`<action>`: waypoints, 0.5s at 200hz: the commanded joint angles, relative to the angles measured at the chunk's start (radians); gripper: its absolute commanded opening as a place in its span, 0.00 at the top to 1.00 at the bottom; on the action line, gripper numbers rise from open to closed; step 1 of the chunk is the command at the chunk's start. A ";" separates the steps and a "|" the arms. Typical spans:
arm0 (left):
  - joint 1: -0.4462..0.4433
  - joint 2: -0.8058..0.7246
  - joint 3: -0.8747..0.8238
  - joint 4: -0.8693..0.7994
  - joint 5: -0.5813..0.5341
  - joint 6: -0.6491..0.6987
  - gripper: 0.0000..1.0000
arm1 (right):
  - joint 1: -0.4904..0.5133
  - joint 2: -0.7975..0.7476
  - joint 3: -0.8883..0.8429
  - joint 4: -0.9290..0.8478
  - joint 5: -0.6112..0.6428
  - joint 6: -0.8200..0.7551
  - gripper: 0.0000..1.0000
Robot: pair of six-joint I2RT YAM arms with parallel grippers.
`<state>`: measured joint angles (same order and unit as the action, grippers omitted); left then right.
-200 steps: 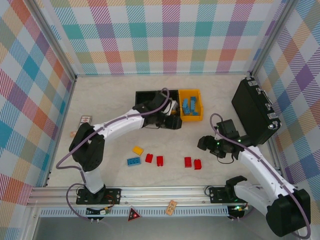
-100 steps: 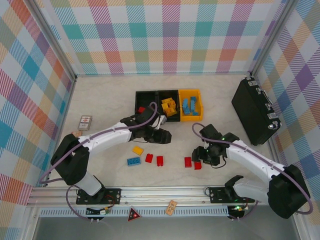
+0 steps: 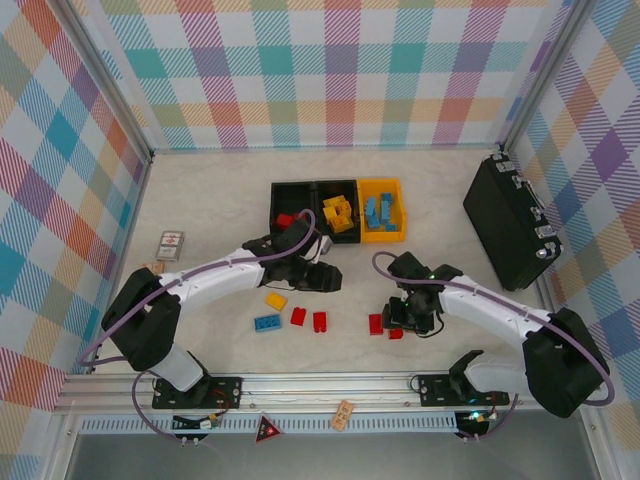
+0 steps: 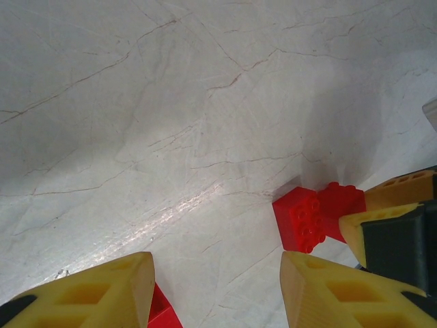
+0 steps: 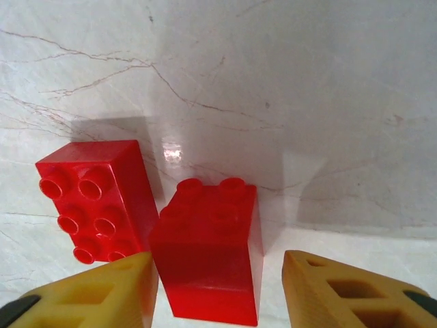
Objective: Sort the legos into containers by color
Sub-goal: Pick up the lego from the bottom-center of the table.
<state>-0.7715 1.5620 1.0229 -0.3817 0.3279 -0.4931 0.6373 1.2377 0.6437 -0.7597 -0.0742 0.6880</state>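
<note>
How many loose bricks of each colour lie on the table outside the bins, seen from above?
Red bricks: 4
Yellow brick: 1
Blue brick: 1
Total: 6

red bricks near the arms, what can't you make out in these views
- Right wrist: the right jaws' tips run off the bottom edge, so contact with the upright red brick is unclear.
- Top external: that brick lies mostly under the right arm.
- Left wrist: another red brick, cut by the bottom edge and a finger.
</note>
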 commanded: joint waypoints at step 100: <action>-0.013 -0.007 -0.008 0.015 -0.067 -0.043 0.49 | 0.009 -0.042 0.043 -0.039 0.095 0.004 0.71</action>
<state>-0.7765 1.5631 1.0229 -0.3813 0.2928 -0.5144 0.6430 1.2304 0.6456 -0.7540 -0.0315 0.6979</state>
